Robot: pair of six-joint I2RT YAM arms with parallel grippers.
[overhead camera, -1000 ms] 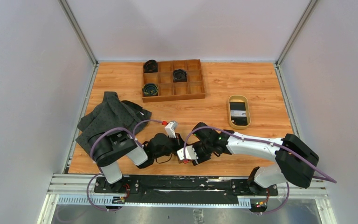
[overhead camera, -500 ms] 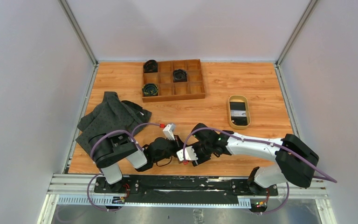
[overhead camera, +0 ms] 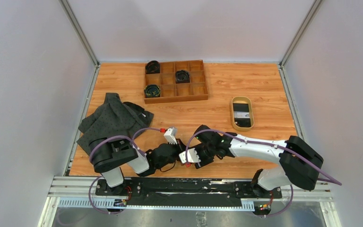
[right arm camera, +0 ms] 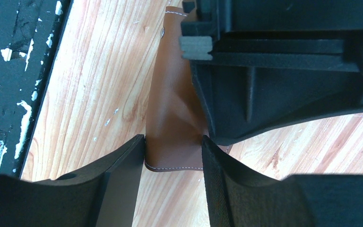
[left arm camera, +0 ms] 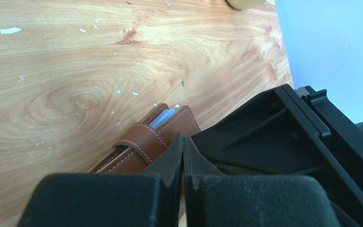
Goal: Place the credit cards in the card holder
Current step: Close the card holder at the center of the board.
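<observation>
Wallet (right arm camera: 172, 118) lies folded on the table (overhead camera: 264, 85) close to the near edge, between the two arms. The right gripper (right arm camera: 173, 142) straddles its stitched short end, with a finger (right arm camera: 123, 175) against each long side, so it holds the wallet across its width at a middling spread. The left gripper (left arm camera: 183, 142) has its pads pressed together, the tips right at the wallet's edge. Whether a thin leaf is nipped between them I cannot tell. Pale blue sleeves (left arm camera: 164, 116) peep from the fold.

Over the last second both grippers have stayed almost in place. The left arm has shifted only slightly and the right has kept still, its jaws easing a touch wider. The wallet looks to have stayed where it was, held rather than opened.

The cards (overhead camera: 241, 113) show as something dark in the dish (overhead camera: 242, 127), well apart on the right, and neither gripper carries one. By my reading this is early work: the wallet is only being steadied, and it must be spread open before any card is fetched
</observation>
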